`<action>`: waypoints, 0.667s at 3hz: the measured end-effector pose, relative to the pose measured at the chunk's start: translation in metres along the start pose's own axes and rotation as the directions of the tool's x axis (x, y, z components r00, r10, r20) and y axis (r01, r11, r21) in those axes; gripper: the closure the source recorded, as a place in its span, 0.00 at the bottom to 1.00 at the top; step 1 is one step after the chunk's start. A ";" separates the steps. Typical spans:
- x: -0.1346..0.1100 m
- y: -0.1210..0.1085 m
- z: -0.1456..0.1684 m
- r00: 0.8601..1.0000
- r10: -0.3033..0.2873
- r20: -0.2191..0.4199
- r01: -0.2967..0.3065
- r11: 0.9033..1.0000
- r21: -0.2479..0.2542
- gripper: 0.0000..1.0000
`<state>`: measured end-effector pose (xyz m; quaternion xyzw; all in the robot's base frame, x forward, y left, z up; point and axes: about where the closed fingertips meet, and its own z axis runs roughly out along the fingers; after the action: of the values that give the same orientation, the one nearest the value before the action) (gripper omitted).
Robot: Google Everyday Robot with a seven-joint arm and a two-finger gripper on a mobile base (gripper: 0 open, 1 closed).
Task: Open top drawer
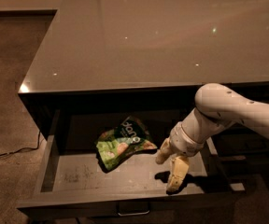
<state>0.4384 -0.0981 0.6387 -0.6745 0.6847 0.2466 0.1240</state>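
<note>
Below front edge of glossy tabletop, top drawer standing open, green snack bag on its scuffed floor, gripper inside toward right corner, fingers apart, empty, carpet and cable at left

Cream gripper in grey scuffed top drawer, green bag.

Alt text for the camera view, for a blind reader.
The top drawer stands pulled open under a glossy counter, the robot's open hand reaching into it at the picture's right. A green snack bag lies on its floor.
</note>
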 end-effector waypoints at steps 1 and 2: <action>-0.002 0.001 -0.003 1.000 0.000 0.000 0.000 1.000 0.000 0.88; -0.006 0.002 -0.011 1.000 -0.002 0.000 0.002 1.000 -0.002 1.00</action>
<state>0.4383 -0.0983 0.6511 -0.6752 0.6839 0.2472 0.1233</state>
